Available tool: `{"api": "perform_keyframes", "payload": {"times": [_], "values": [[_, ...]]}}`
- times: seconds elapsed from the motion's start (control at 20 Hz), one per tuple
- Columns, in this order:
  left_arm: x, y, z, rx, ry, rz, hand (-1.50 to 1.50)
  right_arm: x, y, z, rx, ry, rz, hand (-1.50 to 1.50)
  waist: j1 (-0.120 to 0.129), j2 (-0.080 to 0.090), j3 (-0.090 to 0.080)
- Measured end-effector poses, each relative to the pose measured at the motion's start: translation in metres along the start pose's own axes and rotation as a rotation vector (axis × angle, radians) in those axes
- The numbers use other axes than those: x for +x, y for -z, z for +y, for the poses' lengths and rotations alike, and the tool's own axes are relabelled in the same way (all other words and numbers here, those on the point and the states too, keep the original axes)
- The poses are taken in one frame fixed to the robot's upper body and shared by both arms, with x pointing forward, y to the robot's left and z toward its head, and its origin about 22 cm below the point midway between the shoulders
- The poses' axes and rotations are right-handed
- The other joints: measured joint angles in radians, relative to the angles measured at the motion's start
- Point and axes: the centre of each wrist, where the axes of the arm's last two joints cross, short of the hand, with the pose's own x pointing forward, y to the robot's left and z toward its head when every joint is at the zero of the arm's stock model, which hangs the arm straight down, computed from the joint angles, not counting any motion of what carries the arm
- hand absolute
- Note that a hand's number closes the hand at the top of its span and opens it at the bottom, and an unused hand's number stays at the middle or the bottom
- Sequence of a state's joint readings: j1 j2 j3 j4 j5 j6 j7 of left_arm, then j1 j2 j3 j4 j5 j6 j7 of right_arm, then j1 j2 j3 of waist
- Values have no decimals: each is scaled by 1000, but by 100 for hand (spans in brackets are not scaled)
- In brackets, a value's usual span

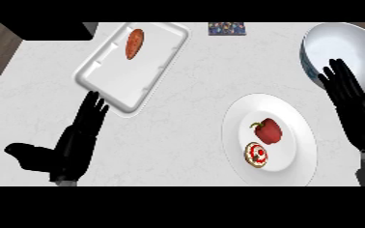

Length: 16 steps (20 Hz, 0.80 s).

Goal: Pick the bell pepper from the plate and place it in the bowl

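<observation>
A red bell pepper [269, 130] with a green stem lies on a white plate [239, 125] at the right of the counter. Just below it on the same plate sits a small round pastry with red topping [257, 154]. The white bowl [321, 41] stands at the upper right, partly cut by the view's edge. My right hand [348, 94] is open, fingers straight, right of the plate with its fingertips over the bowl's near rim. My left hand [80, 135] rests open at the lower left, far from the plate.
A white rectangular tray [114, 77] at the upper left holds an orange-brown sweet potato [134, 43]. A small dark patterned item [227, 28] lies at the counter's far edge. A dark block [50, 30] fills the top left corner.
</observation>
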State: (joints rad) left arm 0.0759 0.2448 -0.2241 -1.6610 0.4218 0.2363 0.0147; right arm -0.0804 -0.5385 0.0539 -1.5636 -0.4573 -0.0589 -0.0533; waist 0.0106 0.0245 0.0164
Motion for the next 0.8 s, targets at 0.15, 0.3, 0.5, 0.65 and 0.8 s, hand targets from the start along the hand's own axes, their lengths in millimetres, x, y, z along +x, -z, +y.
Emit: {"api": "perform_keyframes", "payload": {"times": [0.15, 0.3, 0.5, 0.65, 0.8], "values": [[8, 7, 11, 33, 82, -22, 0, 24, 11, 7, 149, -35, -140, 150, -1, -13, -7], [25, 16, 30, 67, 220, -82, 0, 70, 24, 27, 394, -100, -387, 150, 19, -27, -9], [38, 22, 50, 125, 329, -106, 0, 94, 22, -4, 375, -543, -425, -150, -19, -34, -18], [52, 28, 64, 157, 379, -110, 0, 64, -1, -19, 358, -645, -472, -150, -40, -31, -15], [55, 32, 66, 163, 402, -116, 0, 31, -26, -32, 391, -731, -521, -150, -41, -28, -14]]}}
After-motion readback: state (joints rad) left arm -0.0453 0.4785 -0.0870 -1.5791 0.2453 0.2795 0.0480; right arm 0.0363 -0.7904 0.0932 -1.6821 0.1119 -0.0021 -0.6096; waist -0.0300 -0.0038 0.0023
